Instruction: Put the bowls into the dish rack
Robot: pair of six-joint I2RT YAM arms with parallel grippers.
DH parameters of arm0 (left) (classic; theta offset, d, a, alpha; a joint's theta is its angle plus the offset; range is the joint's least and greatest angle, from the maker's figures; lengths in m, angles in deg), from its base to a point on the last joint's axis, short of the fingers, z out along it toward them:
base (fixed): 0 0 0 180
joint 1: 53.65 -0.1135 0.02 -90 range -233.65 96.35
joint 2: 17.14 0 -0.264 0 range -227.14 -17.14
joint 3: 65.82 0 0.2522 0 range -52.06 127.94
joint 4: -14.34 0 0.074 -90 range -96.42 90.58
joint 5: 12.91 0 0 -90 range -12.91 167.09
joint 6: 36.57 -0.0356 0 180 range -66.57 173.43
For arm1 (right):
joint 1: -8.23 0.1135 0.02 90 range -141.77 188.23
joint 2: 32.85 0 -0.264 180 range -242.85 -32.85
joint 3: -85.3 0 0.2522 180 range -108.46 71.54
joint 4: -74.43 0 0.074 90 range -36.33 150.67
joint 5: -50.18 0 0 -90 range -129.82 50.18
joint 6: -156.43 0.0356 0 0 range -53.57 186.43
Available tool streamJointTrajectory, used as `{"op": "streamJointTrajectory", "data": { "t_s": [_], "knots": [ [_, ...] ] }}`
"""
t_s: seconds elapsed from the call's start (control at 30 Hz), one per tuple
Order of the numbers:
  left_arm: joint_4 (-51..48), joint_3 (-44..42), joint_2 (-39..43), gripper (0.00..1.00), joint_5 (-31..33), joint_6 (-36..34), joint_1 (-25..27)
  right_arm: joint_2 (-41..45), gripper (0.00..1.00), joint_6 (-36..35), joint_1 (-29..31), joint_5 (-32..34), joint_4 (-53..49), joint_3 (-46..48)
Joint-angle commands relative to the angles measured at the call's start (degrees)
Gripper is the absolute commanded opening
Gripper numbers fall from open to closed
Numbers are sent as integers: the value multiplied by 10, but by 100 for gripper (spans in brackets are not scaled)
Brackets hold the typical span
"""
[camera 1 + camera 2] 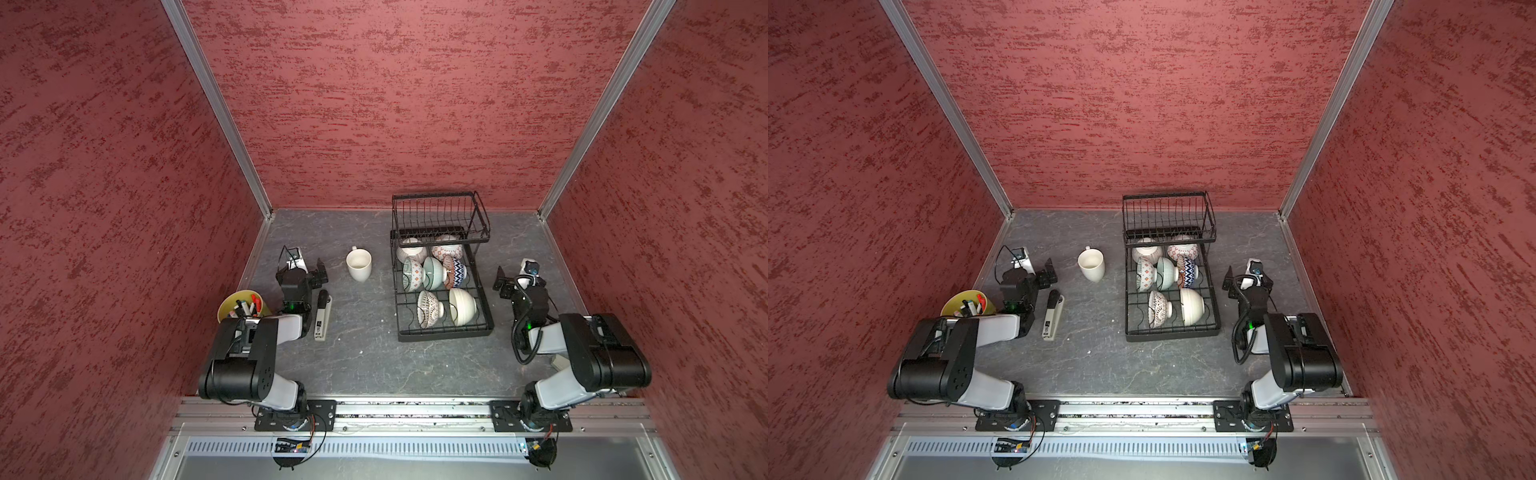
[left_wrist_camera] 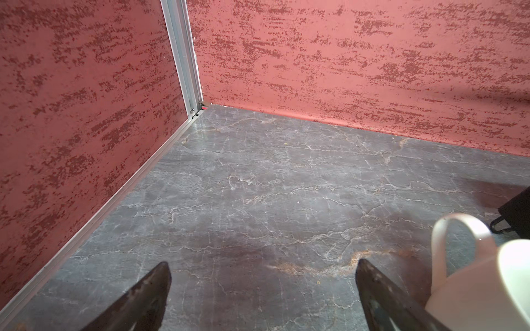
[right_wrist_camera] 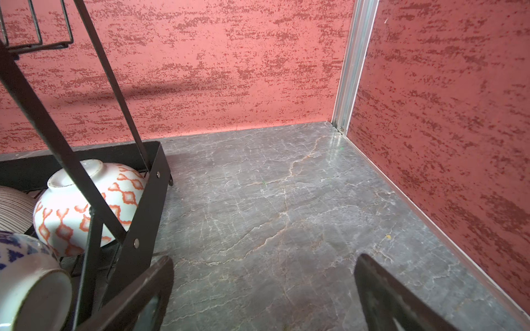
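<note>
Nearest, the two arms rise from their mounts on the rail at the front edge of the bench (image 1: 361,365). Just beyond on the left, a stapler (image 1: 323,316) lies flat beside the left arm, and a yellow-green pot of markers (image 1: 231,308) stands on that arm's other side.

The left hand (image 2: 263,265) hangs over bare bench, fingers spread wide and grasping nothing. A cream mug (image 1: 359,264) stands upright just beside one finger. The right hand (image 3: 266,259) is likewise released and empty, with the side frame of the dish rack (image 1: 444,333) close to one of its fingers.

The rack stands between the two hands, right of centre, and all seven bowls sit in its lower tier.
- **Front row:** a dark-patterned bowl (image 1: 430,308) and a plain cream bowl (image 1: 462,306) stand on edge, side by side.
- **Middle row:** a diamond-patterned bowl (image 1: 412,274), a pale green bowl (image 1: 433,273) and a navy-zigzag bowl (image 1: 456,272) are packed together on edge.
- **Back row:** a striped bowl (image 1: 411,249) and an orange-patterned bowl (image 1: 446,248) lie tilted, partly under the upper basket (image 1: 440,214). The orange one has its foot ring uppermost.

The basket holds nothing visible. Behind it rises the red back wall (image 1: 415,104).
</note>
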Motion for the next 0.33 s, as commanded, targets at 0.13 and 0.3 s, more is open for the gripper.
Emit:
{"op": "streamJointTrajectory", "data": {
  "t_s": [0.13,0.3],
  "knots": [
    [-6,6,-6,100,-19,3,-2,-2,99,3,-2,9,20,-7],
    [-6,6,-6,100,-20,3,-2,-1,99,3,-2,9,23,-6]
  ]
}}
